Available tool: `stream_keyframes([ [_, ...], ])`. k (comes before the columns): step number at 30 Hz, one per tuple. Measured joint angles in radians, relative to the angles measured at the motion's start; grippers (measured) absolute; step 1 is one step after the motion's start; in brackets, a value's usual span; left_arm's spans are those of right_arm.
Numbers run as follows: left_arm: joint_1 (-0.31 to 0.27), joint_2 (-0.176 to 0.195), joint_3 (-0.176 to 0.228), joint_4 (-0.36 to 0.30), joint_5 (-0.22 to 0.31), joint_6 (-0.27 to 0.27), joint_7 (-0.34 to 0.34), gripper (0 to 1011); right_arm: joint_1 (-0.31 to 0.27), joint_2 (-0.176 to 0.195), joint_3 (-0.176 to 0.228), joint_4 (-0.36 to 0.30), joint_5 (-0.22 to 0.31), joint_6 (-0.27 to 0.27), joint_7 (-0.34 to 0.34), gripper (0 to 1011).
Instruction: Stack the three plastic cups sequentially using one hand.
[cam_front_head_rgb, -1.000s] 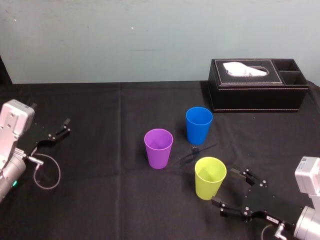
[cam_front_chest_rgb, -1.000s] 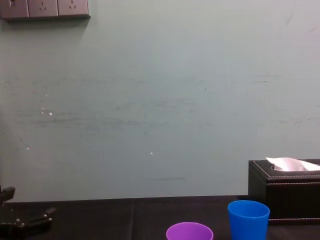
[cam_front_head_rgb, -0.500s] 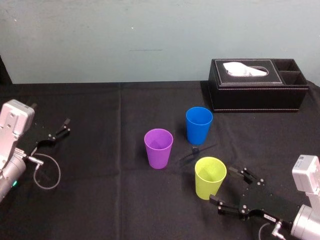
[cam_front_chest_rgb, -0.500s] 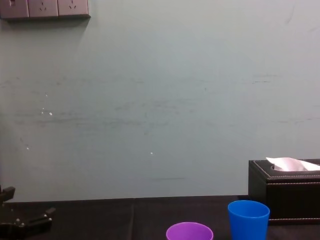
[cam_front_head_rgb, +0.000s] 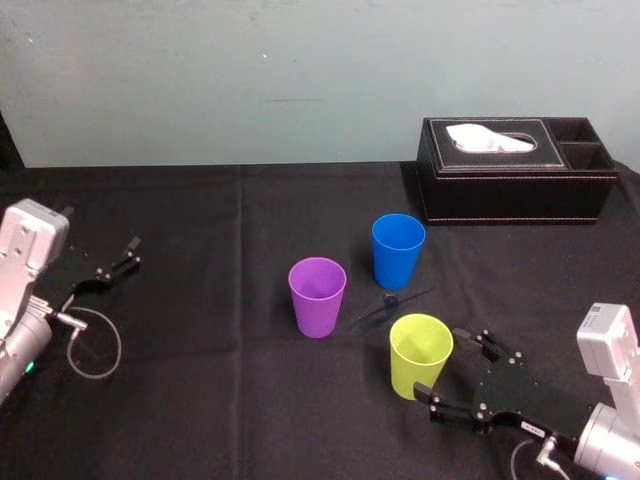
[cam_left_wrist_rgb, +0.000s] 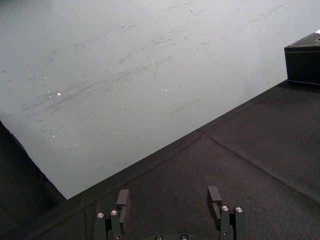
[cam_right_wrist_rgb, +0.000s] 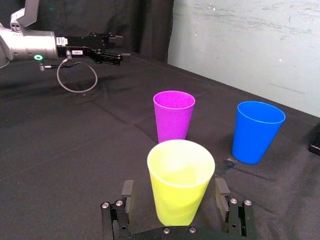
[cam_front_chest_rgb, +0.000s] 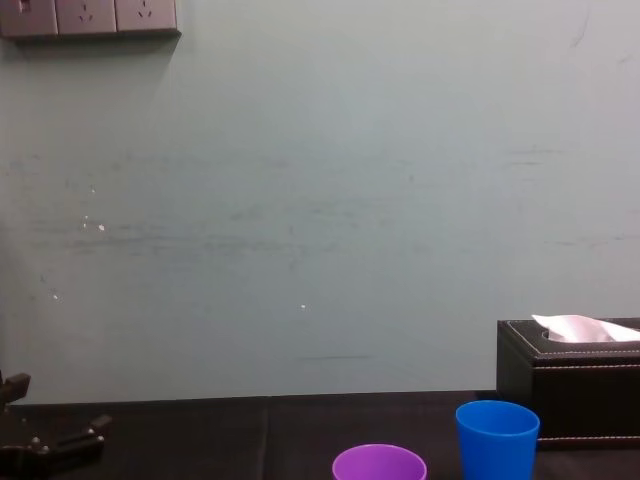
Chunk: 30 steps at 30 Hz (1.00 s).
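Three cups stand upright on the black cloth: purple (cam_front_head_rgb: 318, 296), blue (cam_front_head_rgb: 398, 250) behind it to the right, and yellow-green (cam_front_head_rgb: 420, 355) nearest me. My right gripper (cam_front_head_rgb: 442, 363) is open, with one finger on each side of the yellow-green cup's right flank. In the right wrist view the yellow-green cup (cam_right_wrist_rgb: 180, 180) sits between the fingers (cam_right_wrist_rgb: 221, 192) with a gap on both sides; the purple cup (cam_right_wrist_rgb: 173, 116) and blue cup (cam_right_wrist_rgb: 256, 131) stand beyond. My left gripper (cam_front_head_rgb: 125, 258) rests open and empty at the far left.
A black leather tissue box (cam_front_head_rgb: 515, 170) stands at the back right, behind the blue cup. A small dark object (cam_front_head_rgb: 390, 300) lies between the cups. A cable loop (cam_front_head_rgb: 95, 345) hangs by the left arm. The cloth between the left arm and the cups is bare.
My right gripper has slid left toward the yellow-green cup, so its open fingers now flank it. The cups and the left arm have not moved.
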Motion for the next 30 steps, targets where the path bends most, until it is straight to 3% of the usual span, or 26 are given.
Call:
stream_keyframes([
  [30,0.000,0.000,0.000,0.000,0.000,0.000,0.000,1010,0.064,-0.041,-0.043,0.040,-0.025,0.030,-0.019,1003],
])
